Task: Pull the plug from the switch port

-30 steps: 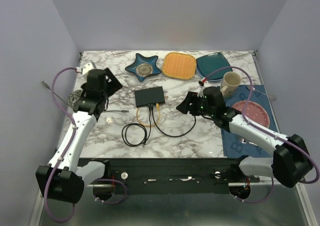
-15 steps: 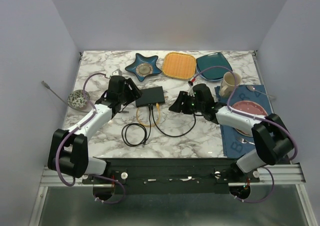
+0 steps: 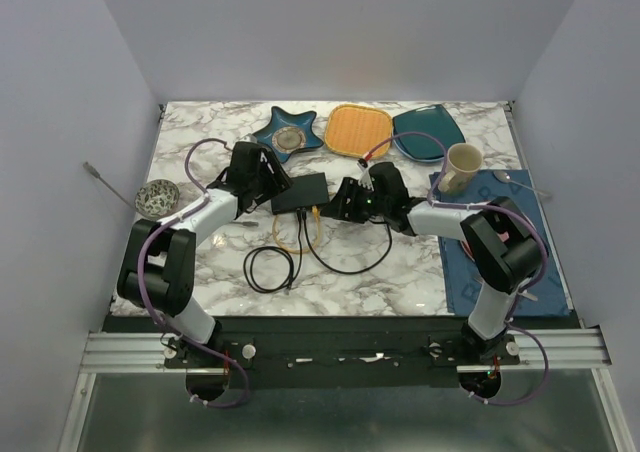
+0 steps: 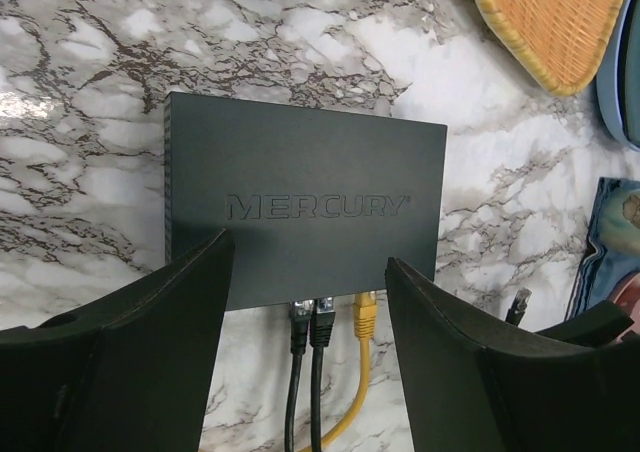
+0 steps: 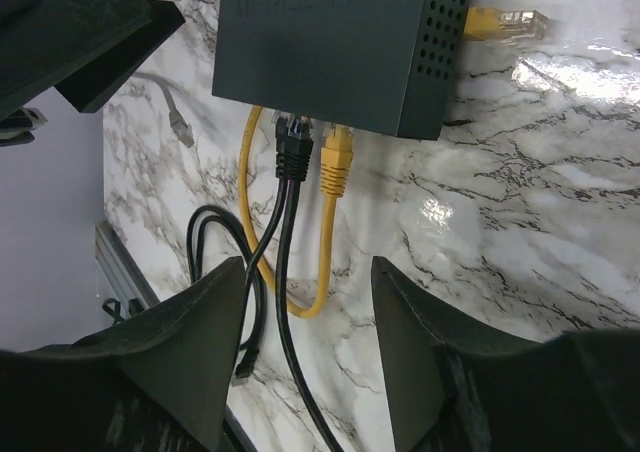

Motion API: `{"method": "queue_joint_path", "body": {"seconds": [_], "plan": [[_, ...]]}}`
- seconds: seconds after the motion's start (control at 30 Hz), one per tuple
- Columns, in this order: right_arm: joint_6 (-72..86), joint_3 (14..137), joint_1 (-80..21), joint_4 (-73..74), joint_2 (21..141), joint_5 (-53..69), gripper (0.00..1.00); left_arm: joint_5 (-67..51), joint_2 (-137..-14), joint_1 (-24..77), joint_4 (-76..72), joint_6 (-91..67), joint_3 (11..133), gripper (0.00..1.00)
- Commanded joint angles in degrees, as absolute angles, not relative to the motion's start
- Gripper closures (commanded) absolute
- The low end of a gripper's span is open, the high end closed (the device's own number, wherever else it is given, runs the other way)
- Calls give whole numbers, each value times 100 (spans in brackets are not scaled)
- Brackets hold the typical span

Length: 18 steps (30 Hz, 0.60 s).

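Note:
The switch [image 3: 300, 192] is a flat black box lying mid-table, sockets on its near edge. Two black plugs [image 4: 310, 324] and a yellow plug [image 4: 365, 314] sit in those sockets. My left gripper [image 3: 268, 187] is open at the switch's left side; in the left wrist view it [image 4: 308, 257] hangs over the switch [image 4: 300, 212], its fingers spread either side of the plugs. My right gripper [image 3: 335, 204] is open at the switch's right front corner; in the right wrist view it [image 5: 308, 267] is over the cables, short of the black plugs [image 5: 293, 152] and yellow plug [image 5: 335, 162].
A loose yellow plug [image 5: 500, 22] lies by the switch's side. A black cable coil [image 3: 270, 269] lies in front. A star dish [image 3: 287, 135], orange plate [image 3: 358, 130], teal plate [image 3: 425, 132] stand behind; a cup [image 3: 462, 164] and blue mat [image 3: 500, 242] right; a small bowl [image 3: 157, 196] left.
Both arms have swung inward toward the switch. The left gripper came from the far left to its left side, the right gripper from the right to its front corner.

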State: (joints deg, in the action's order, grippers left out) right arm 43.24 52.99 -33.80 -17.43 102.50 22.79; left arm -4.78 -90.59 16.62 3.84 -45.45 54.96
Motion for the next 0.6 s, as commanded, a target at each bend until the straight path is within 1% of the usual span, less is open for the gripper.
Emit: {"method": "queue_joint_path", "body": {"seconds": [0.0,0.1,0.13,0.2,0.23,0.33,0.57], "plan": [[4447,5476,-3384,-2092,10520,2408,38,-800,-9351,1652,264,-4482,5678,28],[4543,5414,-3322,-2267,10678,2478,38,-896,-9509,1644,158,-4526,5669,34],[4561,5414,-3305,-2311,10714,2496,38,-949,-9553,1644,97,-4552,5652,39],[4597,5432,-3287,-2390,10784,2540,38,-1063,-9676,1635,70,-4614,5625,44],[4605,5458,-3287,-2408,10854,2566,38,-1081,-9720,1643,53,-4623,5599,49],[4658,5537,-3278,-2487,10977,2601,39,-1107,-9826,1644,79,-4641,5555,51],[4807,5730,-3278,-2610,11249,2646,39,-1116,-10019,1626,263,-4667,5528,53]]}}
